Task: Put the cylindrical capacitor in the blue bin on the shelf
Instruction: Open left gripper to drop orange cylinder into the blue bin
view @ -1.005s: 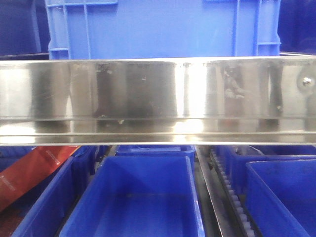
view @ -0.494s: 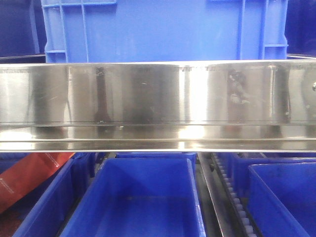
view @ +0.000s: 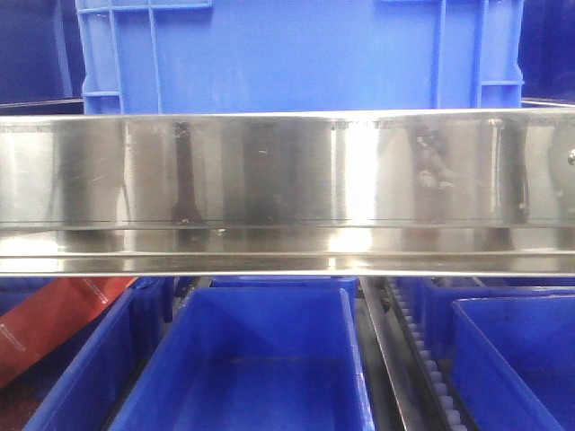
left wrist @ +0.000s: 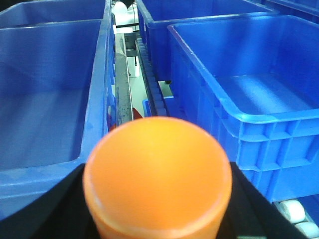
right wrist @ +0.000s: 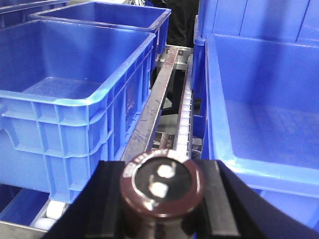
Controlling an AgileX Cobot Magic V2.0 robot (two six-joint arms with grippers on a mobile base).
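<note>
Cylindrical capacitor (right wrist: pixel 162 184) is clenched upright in the right tool (right wrist: pixel 163 199), outside the open blue bin (right wrist: pixel 264 114) at its 4 o'clock, so pickup is judged complete and release into a bin on the shelf (view: pixel 287 171) outstanding; the left tool (left wrist: pixel 157 204) grasps an orange cylinder (left wrist: pixel 157 164).

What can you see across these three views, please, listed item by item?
shelf: one, shiny steel, rail across the front view
crate: one, blue, upper tier
bins: at least three, blue, lower tier
red strip: one, lower left, beside the bins
roller track: one, white rollers, between bins
orange cylinder: one, in left hand
cylindrical capacitor: one, dark brown, in right hand
left hand: black, gripping orange cylinder
right hand: black, gripping cylindrical capacitor
</note>
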